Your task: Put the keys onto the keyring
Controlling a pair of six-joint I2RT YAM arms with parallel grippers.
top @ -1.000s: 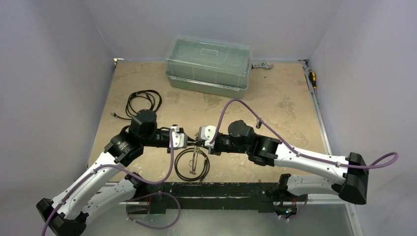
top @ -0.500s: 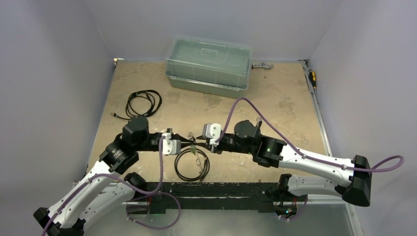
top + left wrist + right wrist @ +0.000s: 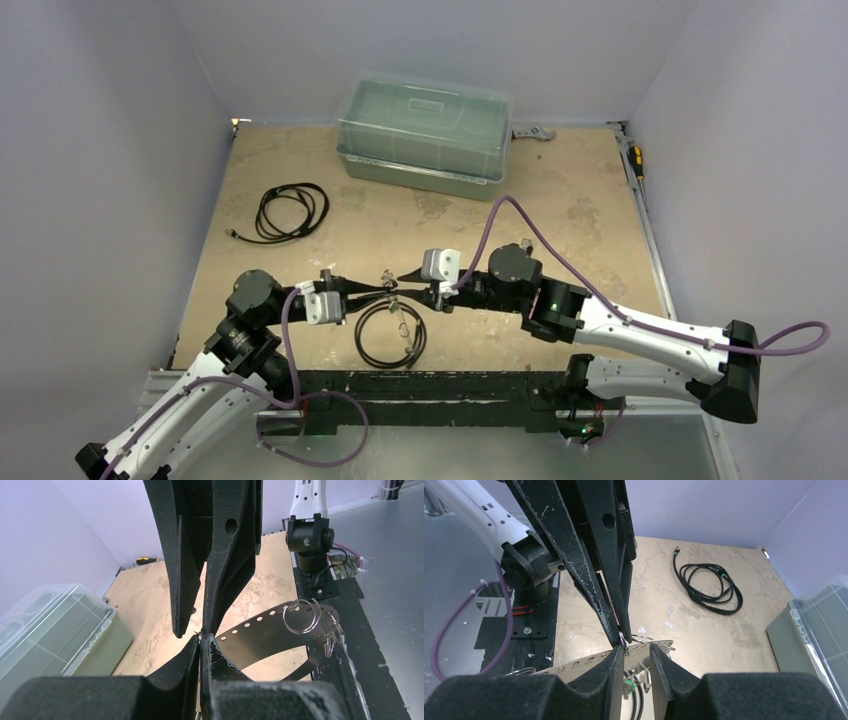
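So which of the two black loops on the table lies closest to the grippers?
The plain black hoop, right beside the left gripper and right gripper where their tips meet; the coiled black cable lies far off, back left.

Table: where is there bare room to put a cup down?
Bare: the wide stretch between the plastic box, the right edge of the table and the right arm; a smaller one between the coiled cable and the box. Crowded: front middle, where the left gripper and right gripper meet by the black hoop.

White-and-black arms point(image 3: 640, 335), purple cables point(image 3: 500, 215)
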